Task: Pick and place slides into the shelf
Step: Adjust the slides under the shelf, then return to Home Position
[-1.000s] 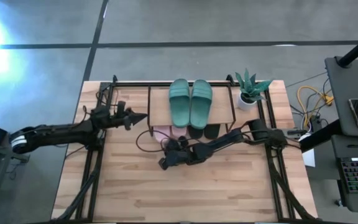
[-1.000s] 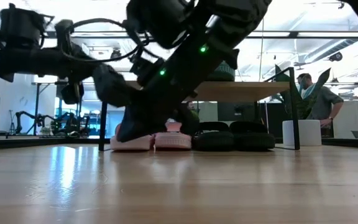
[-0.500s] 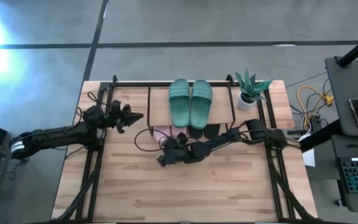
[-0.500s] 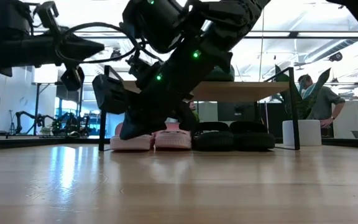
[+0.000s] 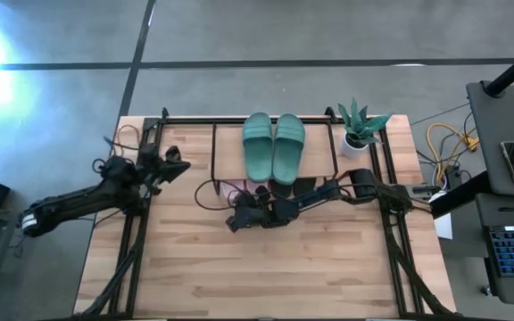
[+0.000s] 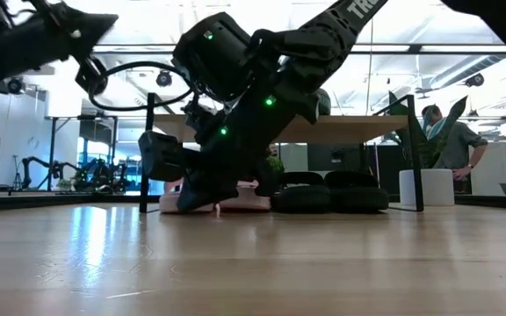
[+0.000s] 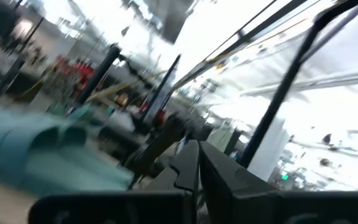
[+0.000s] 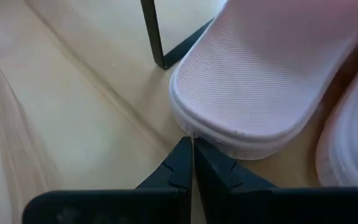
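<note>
Two pink slides (image 8: 253, 93) lie on the desk (image 5: 266, 276) under the shelf (image 5: 230, 152); our right pincer (image 8: 192, 155), clenched empty, noses one heel. We judge them light, soft, grippy rubber, best pinched at the strap. Left pincer (image 7: 197, 168) is clenched aloft.

Both arms are dark, near-black, built of slim tubular links joined by bulkier rounded housings — 2 arms in all. The left arm (image 5: 87, 198) has at its elbow a pale grey-white cuff, and thin black cables loop loosely around its wrist. The right arm (image 5: 328, 194) carries a long black cable loop by its wrist and shows small green indicator lights on its housings, with white lettering along 1 upper link. Each gripper's fingers (image 8: 179, 167) are matt black, angular, wedge-shaped.
</note>
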Controlling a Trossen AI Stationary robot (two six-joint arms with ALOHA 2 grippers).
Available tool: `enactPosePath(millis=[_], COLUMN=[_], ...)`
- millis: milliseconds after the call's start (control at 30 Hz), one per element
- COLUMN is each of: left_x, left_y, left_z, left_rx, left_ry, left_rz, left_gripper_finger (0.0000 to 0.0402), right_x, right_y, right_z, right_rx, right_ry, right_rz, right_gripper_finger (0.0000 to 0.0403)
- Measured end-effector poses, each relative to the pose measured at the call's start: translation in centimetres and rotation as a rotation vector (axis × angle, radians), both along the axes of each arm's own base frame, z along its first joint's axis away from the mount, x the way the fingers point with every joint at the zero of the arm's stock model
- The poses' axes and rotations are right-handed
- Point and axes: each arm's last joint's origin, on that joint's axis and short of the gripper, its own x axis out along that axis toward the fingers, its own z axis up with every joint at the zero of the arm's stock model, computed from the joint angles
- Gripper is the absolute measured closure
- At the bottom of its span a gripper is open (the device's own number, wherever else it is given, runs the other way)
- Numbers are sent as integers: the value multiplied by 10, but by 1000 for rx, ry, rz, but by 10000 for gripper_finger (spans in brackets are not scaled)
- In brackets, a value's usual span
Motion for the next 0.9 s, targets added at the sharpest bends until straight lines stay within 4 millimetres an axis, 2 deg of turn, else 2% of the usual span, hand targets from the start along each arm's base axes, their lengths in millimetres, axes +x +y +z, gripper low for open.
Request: enactPosePath(millis=[233,400,567,700,900], left_x=[-3,-3,-3,-3,-6], left_y=[-1,-1,-1,-1,-3], left_z=[-2,-2,-2,-2,1], left_rx=[-18,-17,-17,-17,51], left_ry=[-10,-11,-11,-14,-49], left_rz=[-10,-10,-10,-7,16], left_gripper_finger=[402,402,402,402,402], right_x=[10,15,13,4,-6], right_y=[-2,12,38,50,59], right_z=[15,32,63,87,151], right_rx=[-6,-1,5,-12,-34], right_ry=[-43,-76,-98,24,90], right_rz=[5,33,87,113,126], right_gripper_finger=[390,390,390,390,390])
